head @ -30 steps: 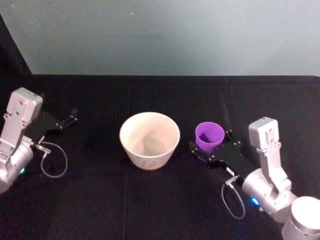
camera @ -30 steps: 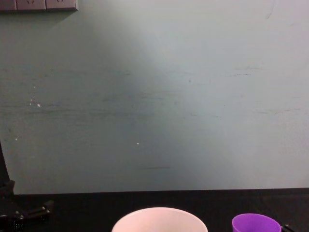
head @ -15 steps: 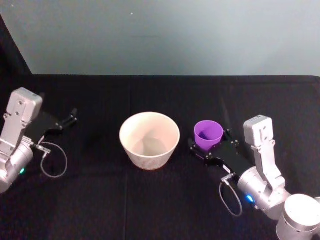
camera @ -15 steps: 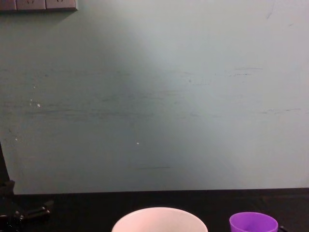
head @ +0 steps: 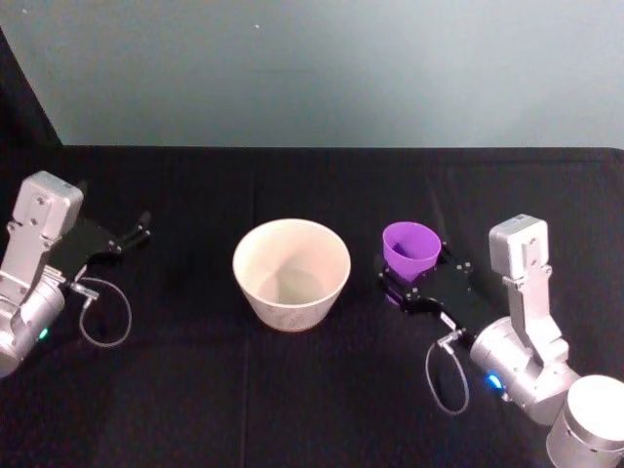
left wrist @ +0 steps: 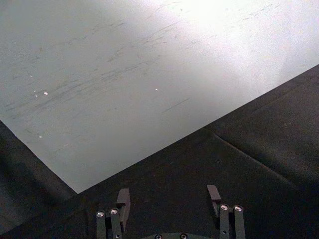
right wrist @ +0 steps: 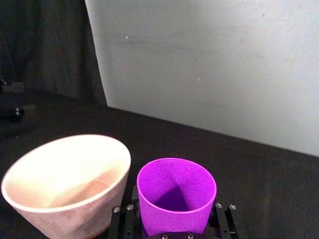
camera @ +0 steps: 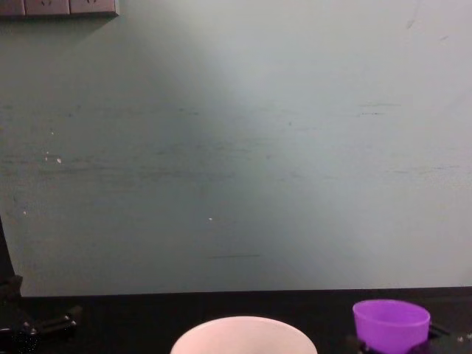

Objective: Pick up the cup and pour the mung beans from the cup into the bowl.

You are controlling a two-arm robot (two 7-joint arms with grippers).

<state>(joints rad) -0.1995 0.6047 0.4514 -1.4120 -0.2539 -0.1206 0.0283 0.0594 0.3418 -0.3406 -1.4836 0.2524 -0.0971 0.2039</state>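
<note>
My right gripper (head: 402,285) has its jaws closed around the cup (head: 409,248), held just beside the bowl (head: 289,304), on its right. My left gripper (left wrist: 169,198) waits far off to the left, jaws open and empty. If I tip too soon, beans could land on the counter (head: 292,390), and the smooth cup might slip or bump the bowl.

The rear wall (camera: 236,147) is a flat, pale grey-green surface marked with faint horizontal scuffs and a few small white specks. A row of socket plates (camera: 59,7) is mounted on it at the upper left of the chest view. The table (head: 312,180) is covered by a black cloth that reaches the wall base. A black drape (head: 18,97) hangs at the left side. Lighting is uneven: a bright patch (left wrist: 224,25) falls on the wall in the left wrist view.
</note>
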